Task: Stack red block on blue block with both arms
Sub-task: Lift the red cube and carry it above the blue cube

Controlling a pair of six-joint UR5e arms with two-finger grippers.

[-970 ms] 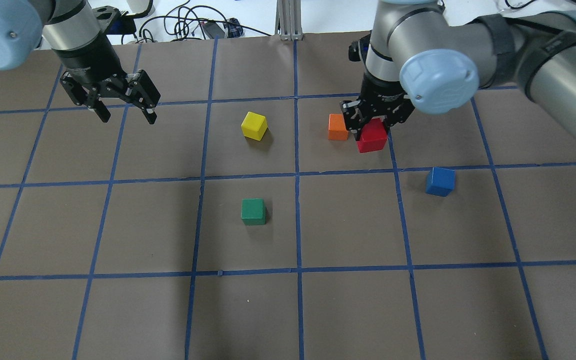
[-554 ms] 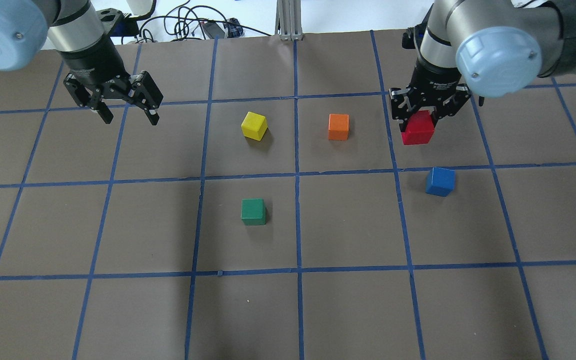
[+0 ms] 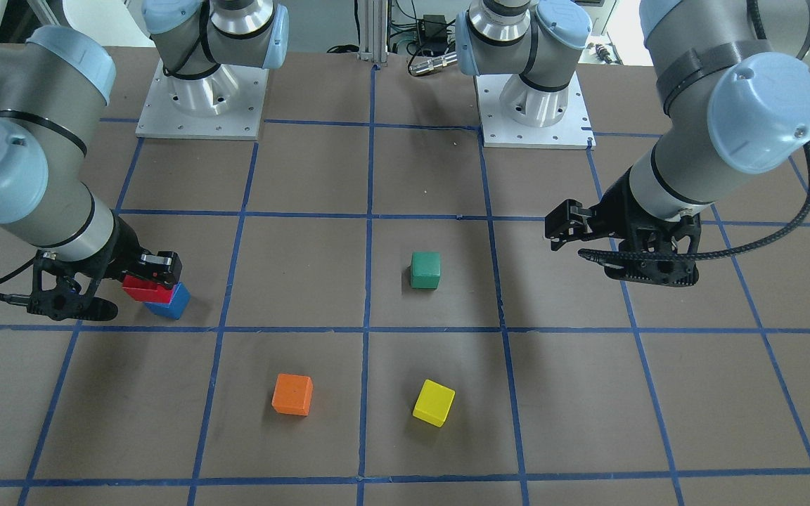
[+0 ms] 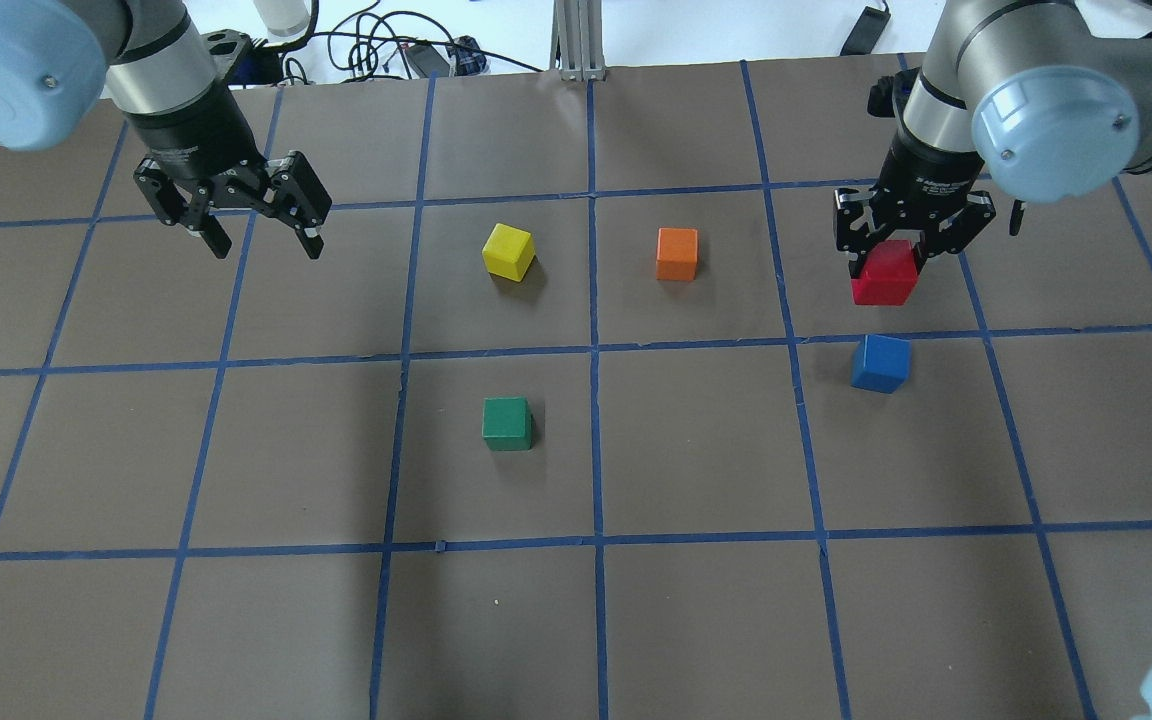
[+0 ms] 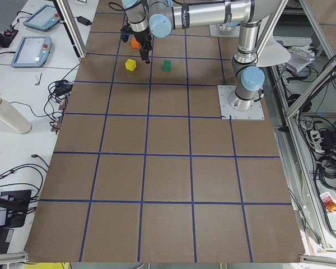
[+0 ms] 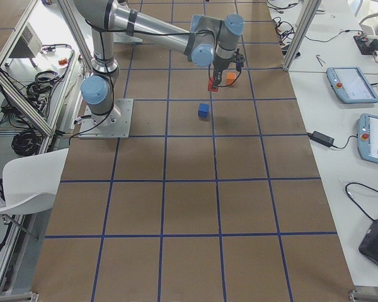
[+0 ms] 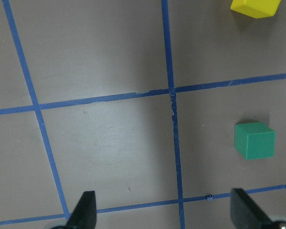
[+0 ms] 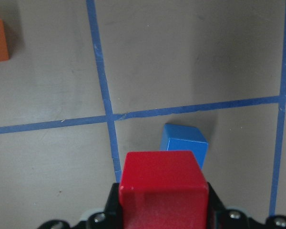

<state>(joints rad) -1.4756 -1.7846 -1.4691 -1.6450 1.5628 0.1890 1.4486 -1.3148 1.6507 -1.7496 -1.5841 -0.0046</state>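
The robot's right claw grips the red block by two opposite sides and holds it clear of the brown surface, which blue tape marks off in squares. The blue block sits on the surface close to a tape crossing, near the red block but not touching it, so the stack is not yet made. In the right wrist view the blue block's top and one side show just beyond the red block's upper edge. Seen from across the surface, the red block hides part of the blue one. On the other side, the left claw hangs open above the surface, its fingers spread wide, well apart from every block. Three more blocks lie between the arms. An orange block is in the square beside the right claw. A yellow block, turned at a slight angle to the grid, lies across a tape line from the orange one. A green block lies one square nearer the robot than the yellow one, squarely aligned with the tape
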